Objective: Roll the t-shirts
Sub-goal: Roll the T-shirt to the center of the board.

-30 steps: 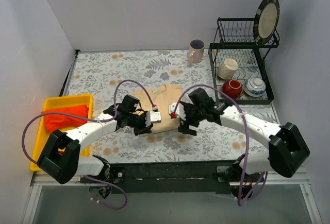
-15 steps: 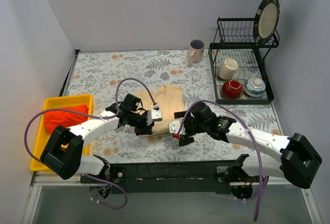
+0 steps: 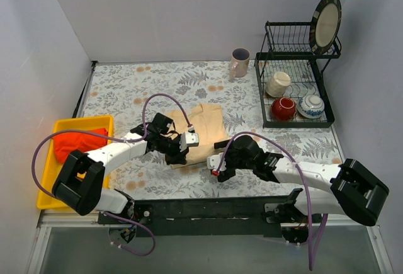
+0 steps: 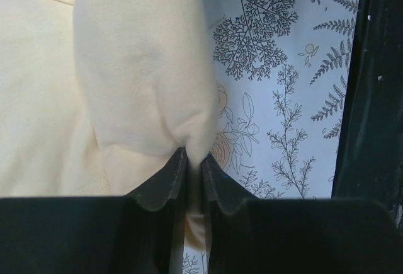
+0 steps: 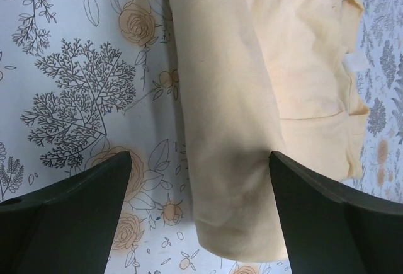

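Left claw (image 4: pixel 194 155): jaws pinched shut on a rounded fold at the near end of the plain pale beige t-shirt (image 4: pixel 138 66) of thin soft cloth. Right claw (image 5: pixel 198 160): jaws spread wide, holding nothing, poised just over the same garment's long folded edge. Shirt lies on the floral-print counter (image 3: pixel 126 91), folded to a narrow panel stretching ahead of both claws. Status, by judgement: folding done, first turn barely formed, nearly the whole roll left to make.

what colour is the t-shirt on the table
Plain pale beige, no print. The t-shirt shows best in the left wrist view.
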Motion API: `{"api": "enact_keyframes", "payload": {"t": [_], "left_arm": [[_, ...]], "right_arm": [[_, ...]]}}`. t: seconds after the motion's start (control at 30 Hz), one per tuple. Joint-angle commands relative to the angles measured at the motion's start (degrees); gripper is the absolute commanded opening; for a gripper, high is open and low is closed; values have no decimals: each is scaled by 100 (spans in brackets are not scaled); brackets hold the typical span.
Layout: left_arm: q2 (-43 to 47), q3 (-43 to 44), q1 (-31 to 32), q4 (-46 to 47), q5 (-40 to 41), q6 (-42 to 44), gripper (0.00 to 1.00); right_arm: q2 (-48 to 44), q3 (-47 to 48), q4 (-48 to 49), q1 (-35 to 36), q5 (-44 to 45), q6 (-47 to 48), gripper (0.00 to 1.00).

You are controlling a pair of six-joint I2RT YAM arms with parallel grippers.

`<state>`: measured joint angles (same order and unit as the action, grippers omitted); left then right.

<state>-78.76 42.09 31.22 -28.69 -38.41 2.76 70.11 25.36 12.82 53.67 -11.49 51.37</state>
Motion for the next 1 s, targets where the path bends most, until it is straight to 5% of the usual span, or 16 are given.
{"api": "enact_keyframes", "payload": {"t": [0.0, 0.6, 0.83, 0.97], "left_arm": [[-69, 221, -55, -155, -158, 49, 0], [-96, 133, -160, -269, -140, 189, 0], [-8, 98, -274, -392, -192, 294, 0], [-69, 194, -467, -751, -403, 453, 0]], "right_arm": [[-322, 250, 353, 21, -99, -163, 97], [873, 135, 1346, 21, 50, 329, 95], [759, 338, 573, 12, 410, 268, 47], [697, 223, 301, -14, 437, 268, 43]]}}
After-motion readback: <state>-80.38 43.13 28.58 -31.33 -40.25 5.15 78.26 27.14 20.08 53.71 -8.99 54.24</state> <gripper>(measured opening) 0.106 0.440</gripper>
